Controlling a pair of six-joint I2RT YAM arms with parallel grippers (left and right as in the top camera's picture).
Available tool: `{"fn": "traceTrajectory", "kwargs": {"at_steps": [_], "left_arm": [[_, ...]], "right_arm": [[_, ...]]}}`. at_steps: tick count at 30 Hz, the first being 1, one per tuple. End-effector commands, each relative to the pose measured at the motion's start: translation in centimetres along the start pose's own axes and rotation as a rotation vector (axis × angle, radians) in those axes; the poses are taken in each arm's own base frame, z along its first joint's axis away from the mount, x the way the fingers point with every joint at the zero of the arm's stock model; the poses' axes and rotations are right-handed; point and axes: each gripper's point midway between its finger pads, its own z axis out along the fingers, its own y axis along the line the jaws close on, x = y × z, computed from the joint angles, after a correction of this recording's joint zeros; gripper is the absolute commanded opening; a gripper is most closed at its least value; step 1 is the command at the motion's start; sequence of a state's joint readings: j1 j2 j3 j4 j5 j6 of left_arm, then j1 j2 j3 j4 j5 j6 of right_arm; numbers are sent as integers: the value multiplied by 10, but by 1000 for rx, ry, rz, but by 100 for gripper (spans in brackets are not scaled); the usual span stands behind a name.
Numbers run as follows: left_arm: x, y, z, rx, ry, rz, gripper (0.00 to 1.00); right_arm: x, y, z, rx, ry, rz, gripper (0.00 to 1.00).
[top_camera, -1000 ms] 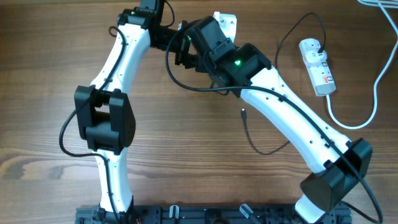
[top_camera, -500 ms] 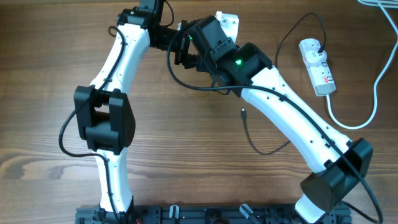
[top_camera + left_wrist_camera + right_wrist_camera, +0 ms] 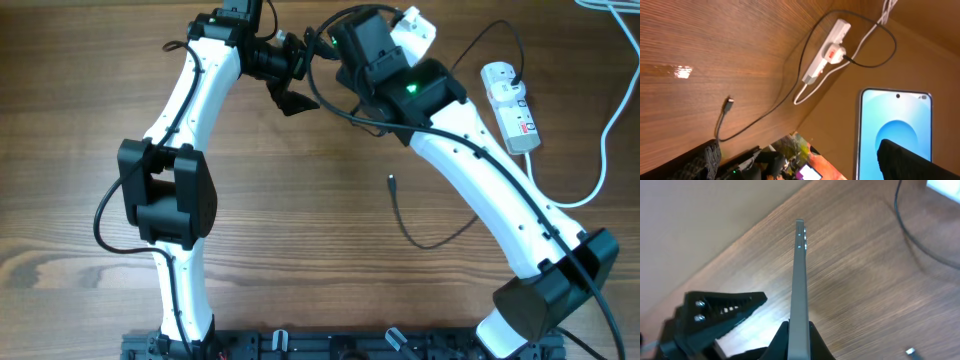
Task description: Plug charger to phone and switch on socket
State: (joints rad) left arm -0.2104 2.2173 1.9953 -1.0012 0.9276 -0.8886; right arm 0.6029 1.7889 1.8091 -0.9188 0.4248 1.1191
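My right gripper (image 3: 393, 36) is shut on the phone (image 3: 417, 22) and holds it on edge above the table's far side. In the right wrist view the phone (image 3: 799, 270) stands edge-on between the fingers (image 3: 799, 334). My left gripper (image 3: 297, 78) is open and empty, left of the phone; in its wrist view (image 3: 805, 167) the cyan screen (image 3: 895, 125) faces it. The charger tip (image 3: 391, 181) lies free on the wood at mid-table, also in the left wrist view (image 3: 729, 102). The socket (image 3: 510, 105) lies at the far right.
The thin black cable (image 3: 425, 240) loops under my right arm toward the socket's plug (image 3: 836, 52). A thick white cord (image 3: 590, 180) curves off the socket to the right edge. The left gripper's finger (image 3: 722, 310) shows beside the phone in the right wrist view.
My right gripper has carried the phone right and toward the far edge, away from the left gripper. The left arm has hardly moved. Charger and socket have not moved.
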Motion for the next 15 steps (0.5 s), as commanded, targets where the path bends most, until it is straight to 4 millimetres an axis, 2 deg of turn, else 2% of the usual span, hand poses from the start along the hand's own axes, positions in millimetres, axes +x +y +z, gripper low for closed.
{"fn": "traceTrajectory", "kwargs": {"at_steps": [1, 4, 7, 9, 10, 14, 15], "left_arm": [[2, -11, -12, 14, -44, 55, 100], [16, -22, -12, 74, 36, 51, 100], [27, -29, -14, 114, 103, 7, 100], [33, -33, -15, 134, 145, -48, 90], [35, -34, -15, 136, 157, -90, 82], [35, -34, -16, 132, 167, -176, 66], [38, -36, -16, 139, 186, -198, 66]], "right_arm": [[-6, 14, -21, -77, 26, 232, 4], [7, 22, -23, -102, 120, 422, 4], [9, 26, -23, -106, 146, 562, 4], [12, 24, -23, -91, 159, 627, 4], [14, 19, -23, -65, 165, 687, 4], [19, 13, -23, -28, 181, 798, 4], [22, 15, -24, -26, 202, 820, 5]]}}
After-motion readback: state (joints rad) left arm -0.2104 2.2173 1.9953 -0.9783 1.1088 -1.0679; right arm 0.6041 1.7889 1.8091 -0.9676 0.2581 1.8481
